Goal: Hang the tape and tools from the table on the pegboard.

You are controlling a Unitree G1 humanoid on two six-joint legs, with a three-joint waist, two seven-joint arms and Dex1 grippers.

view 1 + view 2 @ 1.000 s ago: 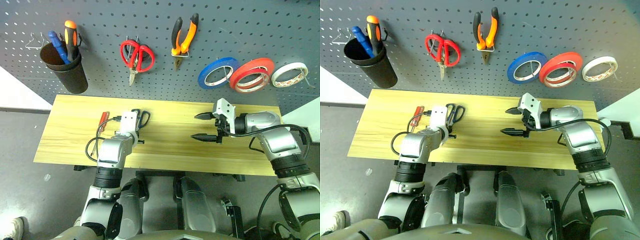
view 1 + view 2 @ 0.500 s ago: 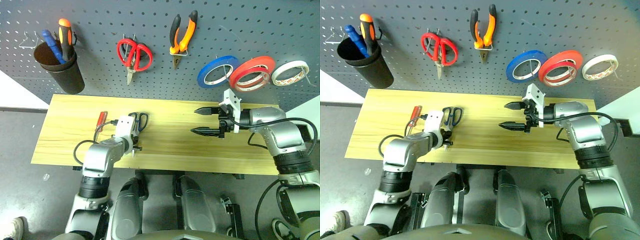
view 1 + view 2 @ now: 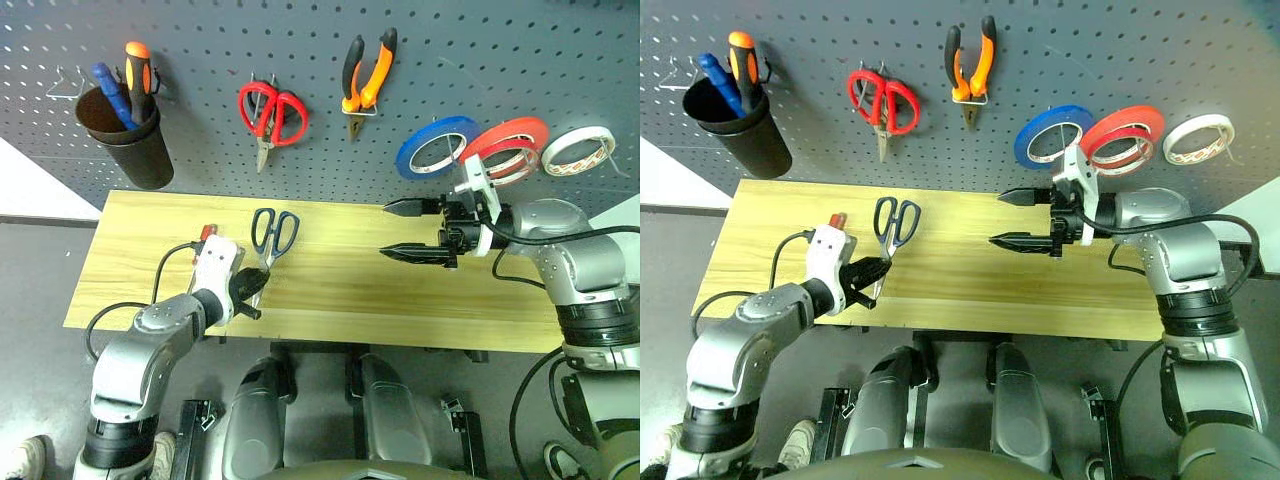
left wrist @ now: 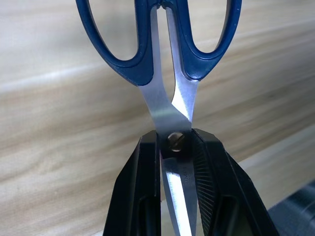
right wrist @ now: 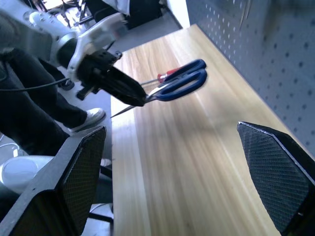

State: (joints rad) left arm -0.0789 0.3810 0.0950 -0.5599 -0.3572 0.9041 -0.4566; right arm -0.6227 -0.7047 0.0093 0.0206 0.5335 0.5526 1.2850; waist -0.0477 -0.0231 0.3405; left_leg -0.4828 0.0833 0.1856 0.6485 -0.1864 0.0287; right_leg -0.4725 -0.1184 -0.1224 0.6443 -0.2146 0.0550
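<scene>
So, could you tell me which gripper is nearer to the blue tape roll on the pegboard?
The right. The right gripper hangs open just below the blue tape roll, while the left gripper is far off across the table, shut on the dark-handled scissors.

Light yellow plank table [image 3: 400, 290], black legs; red-handled screwdriver [image 3: 837, 218] lying near left end.

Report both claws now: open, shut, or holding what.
Left claw: shut on the dark blue-handled scissors, gripped at the pivot.
Right claw: open, holding nothing.
</scene>
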